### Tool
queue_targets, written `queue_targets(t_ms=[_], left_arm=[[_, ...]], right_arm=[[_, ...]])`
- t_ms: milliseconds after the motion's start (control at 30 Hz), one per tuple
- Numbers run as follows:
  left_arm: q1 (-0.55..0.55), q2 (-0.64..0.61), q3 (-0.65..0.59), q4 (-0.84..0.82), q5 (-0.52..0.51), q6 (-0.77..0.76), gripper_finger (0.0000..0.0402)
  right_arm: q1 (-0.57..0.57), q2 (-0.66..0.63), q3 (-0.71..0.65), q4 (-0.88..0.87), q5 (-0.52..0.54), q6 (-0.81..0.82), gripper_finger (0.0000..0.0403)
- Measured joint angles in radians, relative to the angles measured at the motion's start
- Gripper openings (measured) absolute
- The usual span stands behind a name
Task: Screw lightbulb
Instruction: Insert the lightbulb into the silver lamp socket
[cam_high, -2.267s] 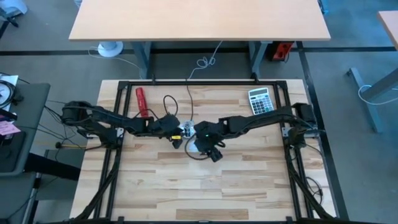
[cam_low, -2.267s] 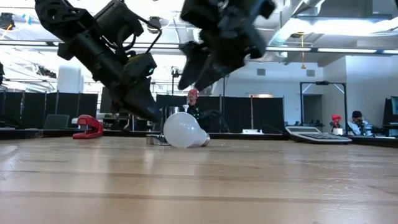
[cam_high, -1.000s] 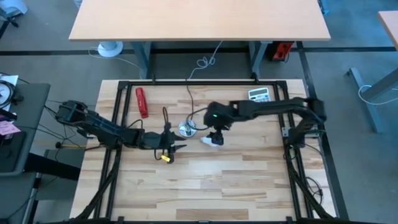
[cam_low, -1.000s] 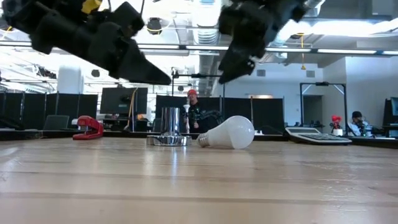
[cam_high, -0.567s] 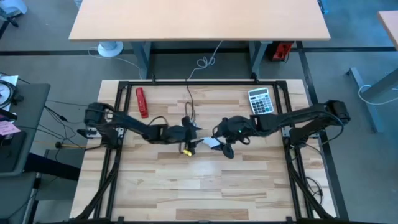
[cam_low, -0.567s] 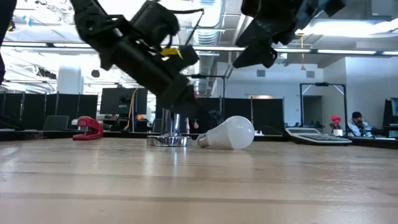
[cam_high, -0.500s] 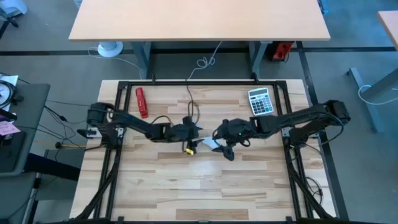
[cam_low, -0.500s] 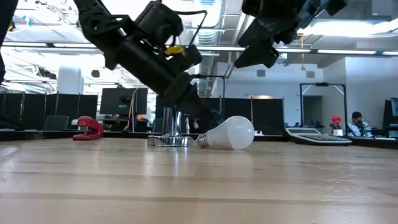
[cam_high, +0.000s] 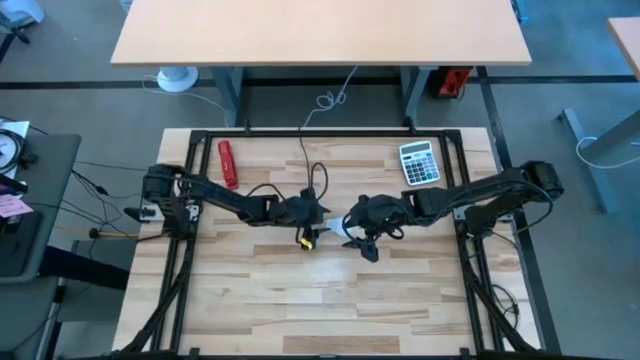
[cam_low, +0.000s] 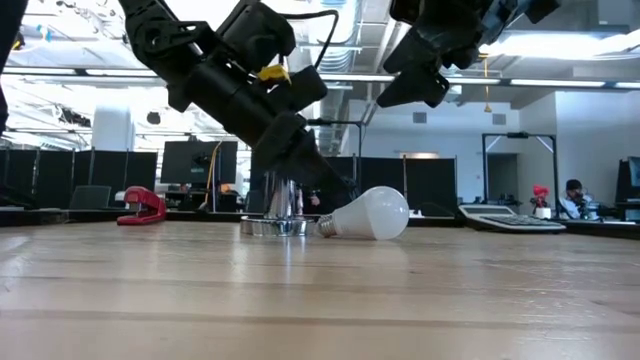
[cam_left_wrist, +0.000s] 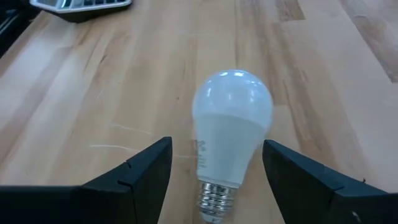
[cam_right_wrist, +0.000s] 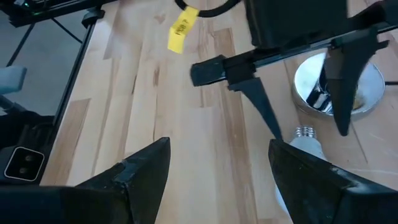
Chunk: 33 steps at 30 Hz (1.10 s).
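Both tools (spread) flanking lightbulb (cam_left_wrist: 231, 134)

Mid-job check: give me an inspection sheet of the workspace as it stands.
Surface: wooden table, bare at the front.
Job's things: lightbulb lying on its side, unscrewed; metal socket beside its base.
Clutter: red tool, calculator.
Grippers: left gripper open, low around the bulb's base; right gripper open, above the bulb.
Cables: black cord from the socket.
Surroundings: a seated person far behind.
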<state>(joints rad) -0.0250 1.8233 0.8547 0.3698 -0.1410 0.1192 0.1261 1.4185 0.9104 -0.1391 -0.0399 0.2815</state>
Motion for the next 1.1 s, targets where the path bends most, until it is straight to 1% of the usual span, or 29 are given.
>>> queue_targets(t_ms=[67,167,300,400,467,567,767,900,1100], left_arm=[[-0.011,-0.008,0.001,-0.006,-0.001,-0.002,0.0241],[-0.029,-0.040,0.013,-0.070,-0.023,-0.005,0.0241],[-0.046,-0.133,0.038,-0.219,-0.080,-0.022,0.0241],[-0.045,-0.210,0.057,-0.257,-0.096,-0.025,0.0241],[-0.043,-0.221,0.056,-0.264,-0.096,-0.040,0.0241],[-0.045,-0.198,0.053,-0.277,-0.093,-0.041,0.0241],[-0.042,-0.065,0.055,-0.185,-0.100,-0.031,0.0241],[-0.030,-0.001,0.058,-0.117,-0.100,-0.015,0.0241],[-0.008,0.041,0.060,-0.107,-0.103,-0.001,0.0241]], right_arm=[[0.000,0.000,0.000,-0.002,0.000,0.001,0.0282],[0.000,0.000,0.000,-0.001,0.000,0.001,0.0282],[0.000,0.000,0.000,0.001,0.000,0.001,0.0282],[0.000,0.000,0.000,0.002,0.000,0.001,0.0282],[0.000,0.000,0.000,0.005,0.000,0.001,0.0282],[0.004,0.000,0.001,0.009,0.000,-0.001,0.0282],[0.005,0.000,0.001,0.010,0.000,-0.001,0.0282],[0.005,0.000,0.001,0.006,-0.001,-0.001,0.0282],[0.005,0.001,0.001,-0.013,-0.002,-0.001,0.0282]])
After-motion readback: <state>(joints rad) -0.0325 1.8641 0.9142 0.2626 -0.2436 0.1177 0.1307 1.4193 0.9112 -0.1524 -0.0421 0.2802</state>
